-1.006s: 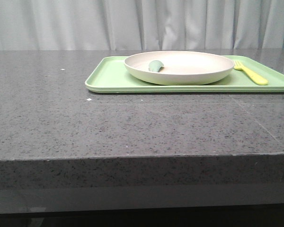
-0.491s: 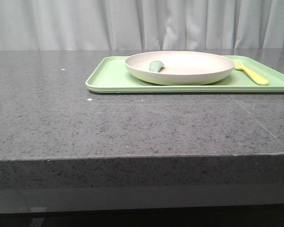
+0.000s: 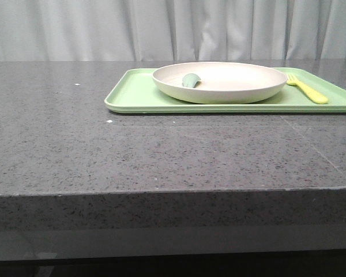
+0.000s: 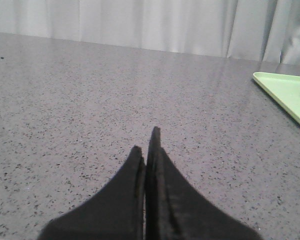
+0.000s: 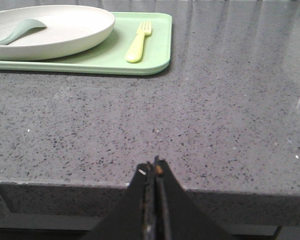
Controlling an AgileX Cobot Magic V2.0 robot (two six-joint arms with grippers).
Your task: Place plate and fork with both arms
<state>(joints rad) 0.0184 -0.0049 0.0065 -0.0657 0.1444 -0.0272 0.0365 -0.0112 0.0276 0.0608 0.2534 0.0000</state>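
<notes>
Plate [image 3: 219, 82] sits on the light-green tray [image 3: 135, 95], which lies at the far side of the table [image 3: 161, 150], toward its right edge. Fork [image 3: 307, 89] lies flat on the tray just beside the plate, on the tray's right end, tines pointing to the far edge, apart from the plate rim. Small grey-green rounded piece [image 3: 190, 80] rests inside the plate against its left rim.

Front view: tray's right end is cut off by the frame, and neither of my arms shows there. The grey-green piece is too small in that view to say what it is. My right wrist view shows more: the piece [image 5: 17, 30] has a long curved body lying in the plate [image 5: 65, 30], but its far end is cut off by the frame edge. That view also shows the whole fork [image 5: 138, 42] and the tray's near right corner [image 5: 157, 62].

My left gripper [image 4: 146, 145] hangs over bare table well apart from the tray, fingers pressed together, nothing between them. Its view catches only one corner of the tray [image 4: 285, 92]; a sliver of the plate shows at its right edge, and the fork is out of it.

My right gripper [image 5: 152, 170] is at the near table edge, fingers closed tip to tip, holding nothing. Well apart from the tray.
</notes>
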